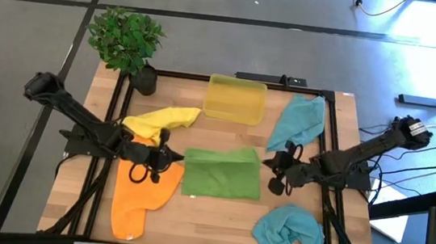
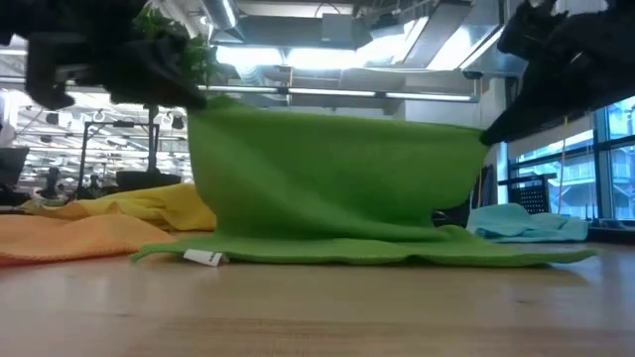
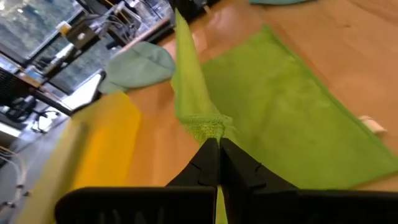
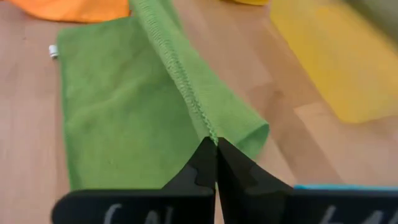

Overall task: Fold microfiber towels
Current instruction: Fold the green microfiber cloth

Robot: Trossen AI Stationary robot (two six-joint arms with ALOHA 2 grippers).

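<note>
The green towel [image 1: 220,179] lies mid-table, its near part flat on the wood. Its far edge [image 2: 337,124] is raised between my two grippers and sags a little in the middle. My left gripper [image 1: 179,158] is shut on the towel's far left corner, and my right gripper [image 1: 265,164] is shut on its far right corner. A yellow towel [image 1: 161,122] and an orange towel [image 1: 141,199] lie crumpled under and beside the left arm. One teal towel [image 1: 297,122] rests at the far right, and another [image 1: 289,231] is bunched at the near right. My left gripper pinches the green towel's far left corner [image 3: 208,127] between its two fingers, coming slanting down from the table's left. The corner is lifted clear and the cloth hangs below it to the table. My right gripper pinches the far right corner [image 4: 212,135] at its stitched hem, coming slanting down from the table's right. That corner is raised too, and the hem [image 4: 177,68] runs away from the fingers toward the other gripper.
A translucent yellow bin [image 1: 235,99] stands at the far middle of the table. A potted plant [image 1: 127,39] stands at the far left corner. A black frame rail [image 1: 230,80] borders the table. Bare wood shows near the front edge [image 1: 207,226].
</note>
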